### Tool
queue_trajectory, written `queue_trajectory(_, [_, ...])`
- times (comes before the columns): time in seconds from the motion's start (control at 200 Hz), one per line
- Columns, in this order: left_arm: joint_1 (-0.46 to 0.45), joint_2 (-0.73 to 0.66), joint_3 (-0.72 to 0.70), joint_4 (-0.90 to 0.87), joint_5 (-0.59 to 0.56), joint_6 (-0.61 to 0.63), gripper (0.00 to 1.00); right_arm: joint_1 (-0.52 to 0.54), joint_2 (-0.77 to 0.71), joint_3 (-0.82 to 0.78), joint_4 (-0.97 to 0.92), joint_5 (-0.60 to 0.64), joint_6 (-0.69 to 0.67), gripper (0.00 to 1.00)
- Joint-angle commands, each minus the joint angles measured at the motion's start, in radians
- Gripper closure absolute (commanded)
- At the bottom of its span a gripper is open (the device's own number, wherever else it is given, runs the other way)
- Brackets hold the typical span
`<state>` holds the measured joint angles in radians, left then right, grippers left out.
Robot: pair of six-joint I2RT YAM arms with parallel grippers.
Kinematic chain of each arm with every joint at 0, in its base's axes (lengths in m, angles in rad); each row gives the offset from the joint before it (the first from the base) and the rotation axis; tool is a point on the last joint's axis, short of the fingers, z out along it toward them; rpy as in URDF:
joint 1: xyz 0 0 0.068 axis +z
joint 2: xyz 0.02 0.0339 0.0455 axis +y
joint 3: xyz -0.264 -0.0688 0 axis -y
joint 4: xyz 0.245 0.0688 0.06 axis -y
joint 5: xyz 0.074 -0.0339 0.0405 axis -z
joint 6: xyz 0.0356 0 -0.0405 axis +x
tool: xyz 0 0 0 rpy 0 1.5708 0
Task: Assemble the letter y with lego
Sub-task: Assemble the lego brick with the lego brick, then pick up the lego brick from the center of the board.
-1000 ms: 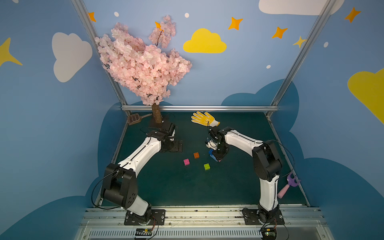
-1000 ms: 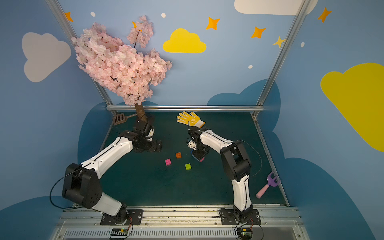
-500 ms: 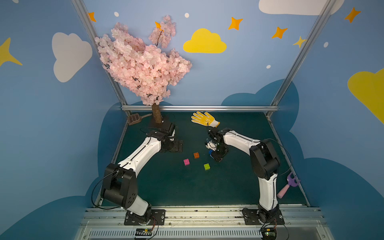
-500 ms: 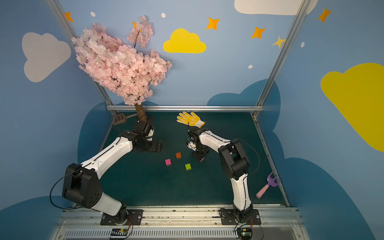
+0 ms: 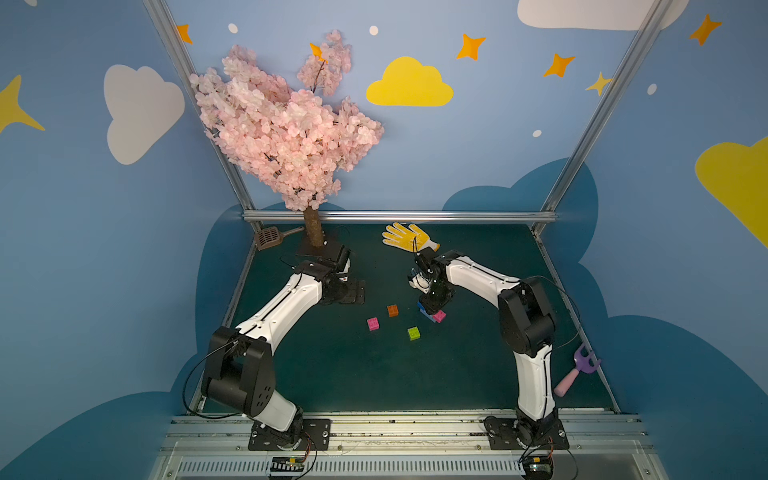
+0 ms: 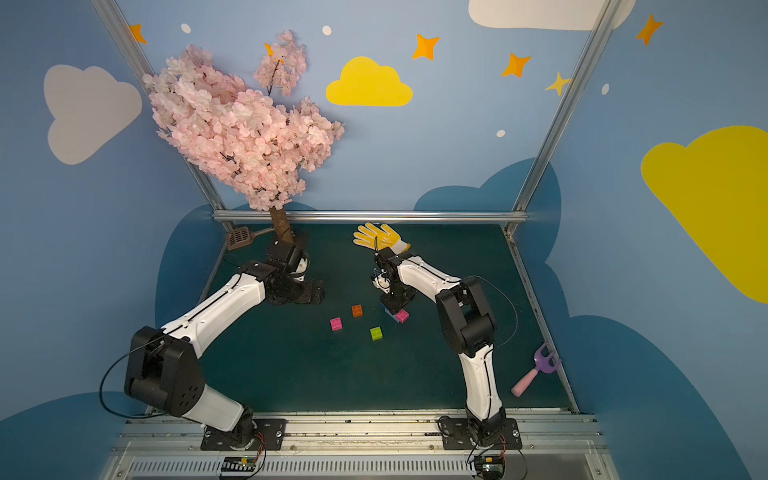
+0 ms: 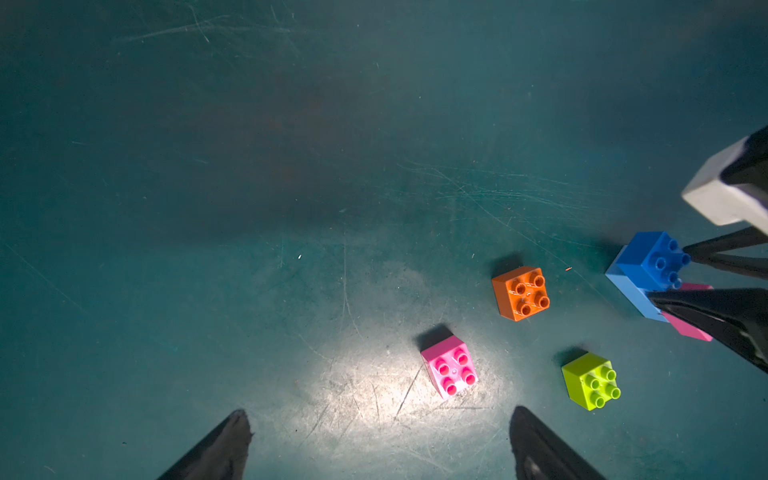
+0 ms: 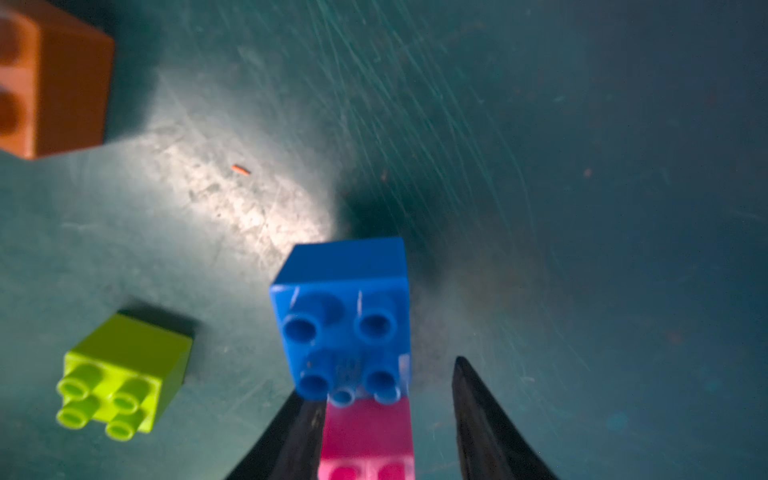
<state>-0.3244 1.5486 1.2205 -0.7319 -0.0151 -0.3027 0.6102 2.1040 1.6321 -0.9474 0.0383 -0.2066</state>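
Note:
Loose lego lies on the green mat: a pink brick [image 5: 372,323] [image 7: 451,370], an orange brick [image 5: 392,310] [image 7: 523,295] and a lime green brick [image 5: 413,333] [image 8: 120,374]. To their right is a joined cluster: a blue brick [image 7: 650,262] [image 8: 345,316] on a light-blue brick [image 7: 631,291], with a second pink brick [image 8: 368,432] [image 5: 439,316]. No letter y shape is in view. My right gripper [image 8: 384,399] [image 5: 432,307] straddles the cluster's pink brick. One finger lies against it and the other stands apart, so it is open. My left gripper [image 7: 380,419] [image 5: 355,293] hangs open and empty, left of the bricks.
A pink blossom tree [image 5: 286,137] on a black base stands at the back left, beside a brown scoop [image 5: 268,237]. A yellow glove [image 5: 405,237] lies at the back centre. A purple and pink toy fork [image 5: 575,372] rests at the mat's right edge.
My right gripper's jaws have come apart from shut, around the brick cluster, and its wrist shifted slightly. The left arm and the loose bricks have not moved.

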Motion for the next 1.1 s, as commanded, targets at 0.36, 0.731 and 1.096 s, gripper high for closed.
queue_trajectory(0.36, [0.009,-0.007,-0.003,-0.004,0.012,-0.003,0.03,-0.004,0.047,0.000,0.012,-0.012,0.030,0.60])
queue_trajectory(0.731, [0.010,-0.002,-0.002,-0.002,0.026,0.000,0.03,-0.003,0.024,-0.004,0.010,-0.019,0.037,0.75])
queue_trajectory(1.096, [-0.161,0.037,-0.041,0.053,0.147,-0.032,0.06,-0.044,-0.160,-0.092,-0.010,0.045,0.110,0.85])
